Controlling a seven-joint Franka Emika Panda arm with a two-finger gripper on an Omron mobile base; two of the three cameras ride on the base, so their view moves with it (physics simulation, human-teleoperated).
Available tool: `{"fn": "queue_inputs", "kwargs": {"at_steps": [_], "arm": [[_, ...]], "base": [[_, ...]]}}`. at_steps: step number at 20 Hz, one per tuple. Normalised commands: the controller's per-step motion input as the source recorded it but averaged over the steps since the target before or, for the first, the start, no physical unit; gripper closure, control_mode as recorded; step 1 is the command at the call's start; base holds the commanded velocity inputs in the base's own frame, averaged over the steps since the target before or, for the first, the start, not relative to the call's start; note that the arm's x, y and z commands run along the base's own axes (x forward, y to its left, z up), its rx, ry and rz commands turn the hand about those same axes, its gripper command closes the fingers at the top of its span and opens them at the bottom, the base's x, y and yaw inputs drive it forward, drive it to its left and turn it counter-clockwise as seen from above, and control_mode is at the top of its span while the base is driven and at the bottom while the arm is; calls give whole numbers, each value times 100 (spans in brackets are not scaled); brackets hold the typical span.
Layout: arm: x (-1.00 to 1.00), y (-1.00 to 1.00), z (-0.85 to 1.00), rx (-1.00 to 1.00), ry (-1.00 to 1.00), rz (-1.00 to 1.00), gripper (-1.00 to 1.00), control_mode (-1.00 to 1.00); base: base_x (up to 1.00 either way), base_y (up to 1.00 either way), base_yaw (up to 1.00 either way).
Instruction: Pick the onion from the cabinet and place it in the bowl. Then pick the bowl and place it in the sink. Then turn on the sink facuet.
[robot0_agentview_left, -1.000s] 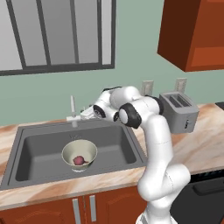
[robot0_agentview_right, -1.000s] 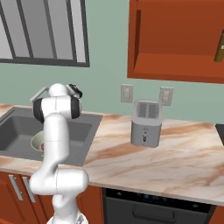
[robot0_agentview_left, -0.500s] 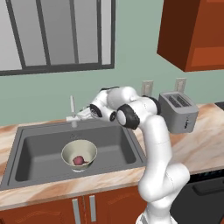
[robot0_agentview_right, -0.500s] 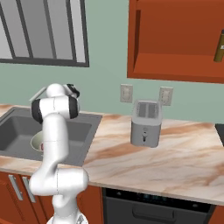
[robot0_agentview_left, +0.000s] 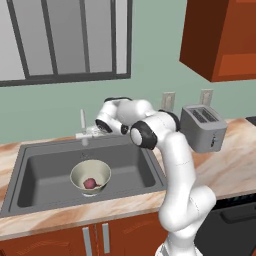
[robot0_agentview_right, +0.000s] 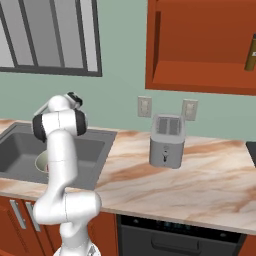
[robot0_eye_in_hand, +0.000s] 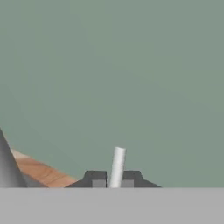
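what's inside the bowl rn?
The onion sits in the bowl, which rests in the sink. The bowl's floor under the onion is hidden.

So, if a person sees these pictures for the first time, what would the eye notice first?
Probably the white arm, bent far over the dark grey sink, with its gripper at the thin pale sink faucet by the back rim. Next, the bowl standing in the basin with the small reddish-purple onion inside. In the hand view, a pale rod, likely a faucet part, stands between the two dark fingertips.
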Motion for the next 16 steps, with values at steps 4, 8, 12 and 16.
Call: {"fn": "queue_inputs", "kwargs": {"at_steps": [4,8,12,16], "arm": [[0,-52,0,14,21,-7,100,-100],[0,-72,0,18,22,-8,100,-100],[0,-78,0,19,23,-7,100,-100],[-6,-84,0,19,23,-6,100,-100]], "base": [[0,0,0],[0,0,0],[0,0,0],[0,0,0]]}}
